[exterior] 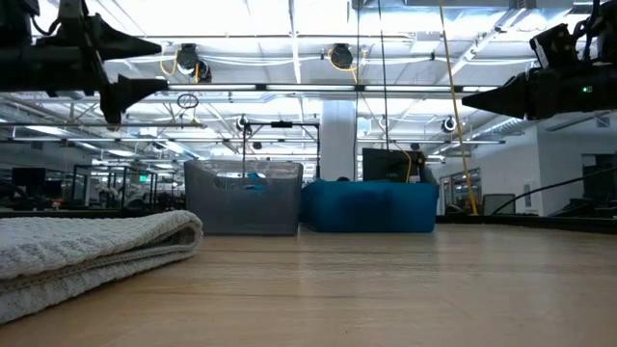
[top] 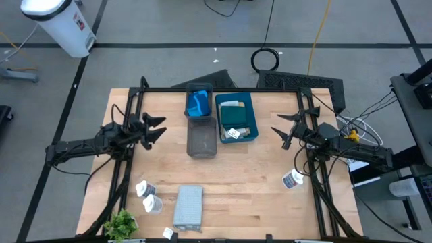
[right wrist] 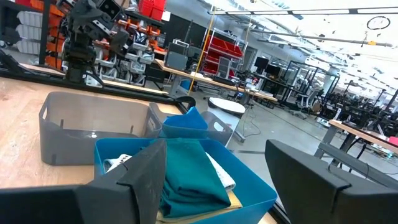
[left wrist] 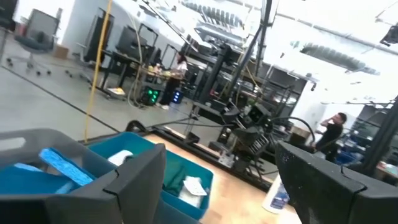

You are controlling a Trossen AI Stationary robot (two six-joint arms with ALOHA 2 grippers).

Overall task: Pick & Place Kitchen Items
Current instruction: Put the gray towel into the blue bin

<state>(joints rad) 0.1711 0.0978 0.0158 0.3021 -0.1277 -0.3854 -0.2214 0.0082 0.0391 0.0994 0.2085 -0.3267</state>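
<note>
Wooden desk carries both arms hovering, neither holding anything: left gripper and right gripper both spread wide, flanking the trays. Judging so, a pick comes next; the grey cloth lies well in front of the left gripper. Both wrist views show the teal cloth folded inside the blue tray.

Overhead cam looks straight down on the whole bench. Low cam sits at benchtop level, facing the room. Both wrist cams look across from opposite sides, sharing the teal tray and grey tray.
</note>
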